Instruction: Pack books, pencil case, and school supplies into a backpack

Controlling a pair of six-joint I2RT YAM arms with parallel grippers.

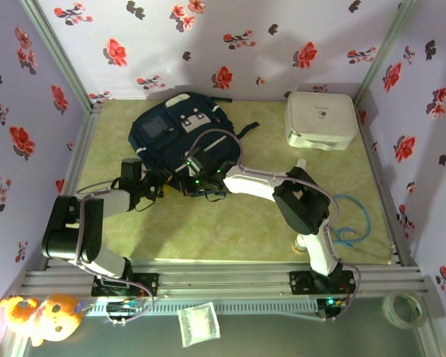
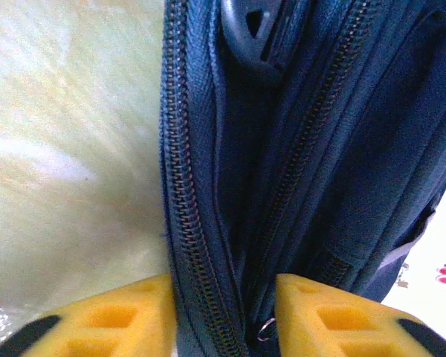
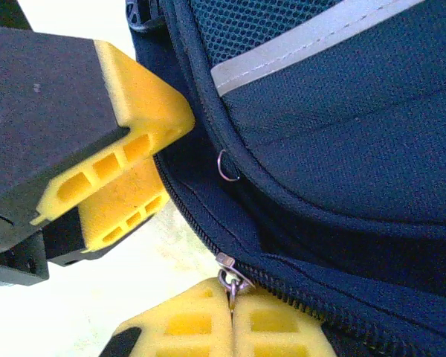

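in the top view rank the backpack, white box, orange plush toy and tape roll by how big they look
1. backpack
2. white box
3. orange plush toy: close to the box in apparent size and nearer the camera, so this rank is unsure
4. tape roll

Lit bright & even from overhead in top view, w/ soft shadows on table (image 1: 230, 230). Blew out to white glare in wrist views; stayed sharp close-up on backpack (image 2: 342, 149).
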